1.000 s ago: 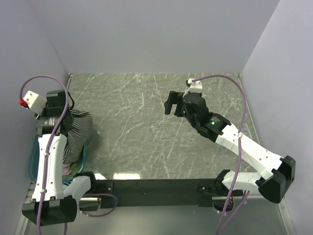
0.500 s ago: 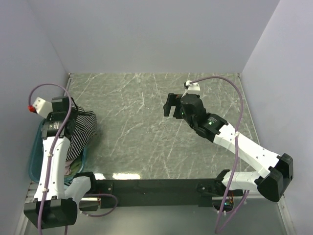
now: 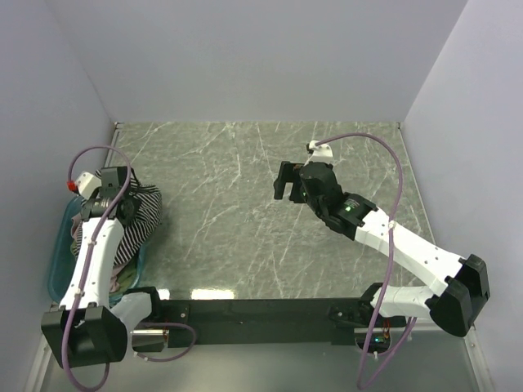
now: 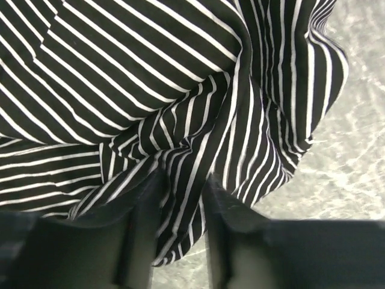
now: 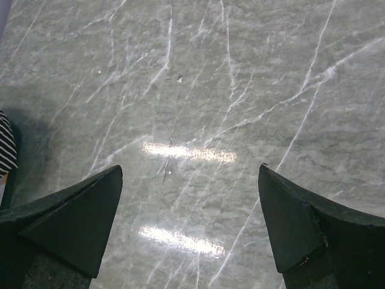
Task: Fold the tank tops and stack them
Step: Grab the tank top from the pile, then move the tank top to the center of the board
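- Grey-green marbled tabletop, pale walls on three sides.
- Striped tank top: fine black-and-white stripes, bunched and creased, heaped at the table's left edge, partly over a teal tub.
- Left gripper: fingers nearly closed, pinching a fold of the striped cloth.
- Right gripper: fingers spread wide, holding nothing, above the marble mid-table, well apart from the top.

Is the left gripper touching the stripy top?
Touching. The left wrist view shows the left gripper pinching a fold of the striped top between its fingers.
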### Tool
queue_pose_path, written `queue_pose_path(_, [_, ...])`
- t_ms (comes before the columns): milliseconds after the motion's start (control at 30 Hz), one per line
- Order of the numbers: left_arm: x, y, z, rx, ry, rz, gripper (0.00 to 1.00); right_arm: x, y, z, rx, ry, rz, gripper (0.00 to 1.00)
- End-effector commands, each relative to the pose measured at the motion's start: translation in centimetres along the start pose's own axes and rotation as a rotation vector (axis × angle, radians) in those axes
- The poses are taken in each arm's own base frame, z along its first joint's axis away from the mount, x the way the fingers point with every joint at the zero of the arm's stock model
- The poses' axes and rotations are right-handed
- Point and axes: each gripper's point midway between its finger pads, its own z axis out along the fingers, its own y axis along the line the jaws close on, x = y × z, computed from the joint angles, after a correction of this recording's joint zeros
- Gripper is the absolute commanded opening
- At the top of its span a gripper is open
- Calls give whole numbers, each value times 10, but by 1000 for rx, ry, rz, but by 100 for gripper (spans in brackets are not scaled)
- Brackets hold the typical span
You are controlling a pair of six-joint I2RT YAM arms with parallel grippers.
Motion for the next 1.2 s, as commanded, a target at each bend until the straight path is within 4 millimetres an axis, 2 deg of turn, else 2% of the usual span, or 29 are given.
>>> queue_pose_path(0, [-5,-7,-2,24,-14,-27,35,-14,5,-6,-22,-58,26,100])
queue_pose_path(67, [-8,-7,-4,21,-21,-34,10,-15,5,-5,-23,-59,27,100])
queue_pose_path(100, [-13,-5,-7,5,-36,-29,1,-14,5,-4,-22,-55,21,100])
queue_pose_path(133, [-19,-6,-11,5,-51,-27,1,-14,6,-4,-22,-53,22,100])
queue_pose_path(167, [-37,-15,-22,32,-87,-40,1,-17,7,-5,-24,-57,23,100])
queue_pose_path(233, [-62,-20,-39,37,-151,-18,1,-19,7,-5,-26,-60,23,100])
queue_pose_path(267, [-89,-32,-60,81,-208,-40,1,-22,9,-7,-30,-65,25,100])
queue_pose_path(333, [-115,-36,-80,88,-275,-30,1,-25,10,-8,-30,-71,23,100])
queue_pose_path(367, [-139,-47,-102,136,-327,-57,1,-29,10,-8,-29,-80,27,100])
queue_pose_path(400, [-148,-51,-111,153,-349,-44,1,-31,10,-9,-29,-83,27,100])
queue_pose_path(433, [-164,-60,-130,206,-382,-63,1,-32,11,-9,-27,-86,24,100])
queue_pose_path(500, [-174,-72,-141,253,-393,-46,1,-39,13,-10,-26,-98,27,100])
queue_pose_path(533, [-181,-83,-156,309,-405,-52,1,-41,12,-11,-20,-99,27,100])
queue_pose_path(600, [-178,-105,-163,375,-388,-24,1,-50,12,-14,-10,-121,28,100])
queue_pose_path(633, [-172,-124,-178,447,-376,2,1,-52,11,-15,-4,-127,27,100])
queue_pose_path(700, [-162,-148,-183,481,-363,35,1,-65,11,-19,8,-158,32,100])
queue_pose_path(733, [-151,-169,-203,561,-344,59,1,-70,10,-21,17,-167,33,100])
queue_pose_path(767, [-139,-187,-201,579,-315,92,1,-79,10,-25,23,-189,41,100])
queue_pose_path(800, [-121,-205,-216,646,-283,123,1,-84,7,-27,44,-203,40,100])
queue_pose_path(833, [-119,-218,-233,696,-283,123,1,-90,5,-29,56,-215,42,100])
queue_pose_path(867, [-102,-238,-232,709,-265,169,1,-99,3,-32,67,-235,53,100])
queue_pose_path(900, [-95,-247,-240,714,-272,185,1,-105,1,-35,77,-247,60,100])
queue_pose_path(933, [-84,-262,-274,801,-258,192,1,-112,-3,-38,91,-259,66,100])
queue_pose_path(967, [-64,-280,-274,812,-238,237,1,-118,-10,-40,109,-272,79,100])
queue_pose_path(1000, [-44,-291,-294,879,-201,268,1,-121,-14,-42,122,-276,83,100])
queue_pose_path(1033, [-43,-299,-310,931,-193,256,1,-125,-19,-44,135,-286,88,100])
queue_pose_path(1067, [-27,-310,-313,953,-172,284,1,-131,-22,-47,142,-299,99,100])
queue_pose_path(1100, [-14,-314,-329,1003,-147,297,1,-137,-30,-53,160,-315,108,100])
queue_pose_path(1167, [4,-319,-330,1022,-106,306,1,-143,-37,-61,171,-341,124,100])
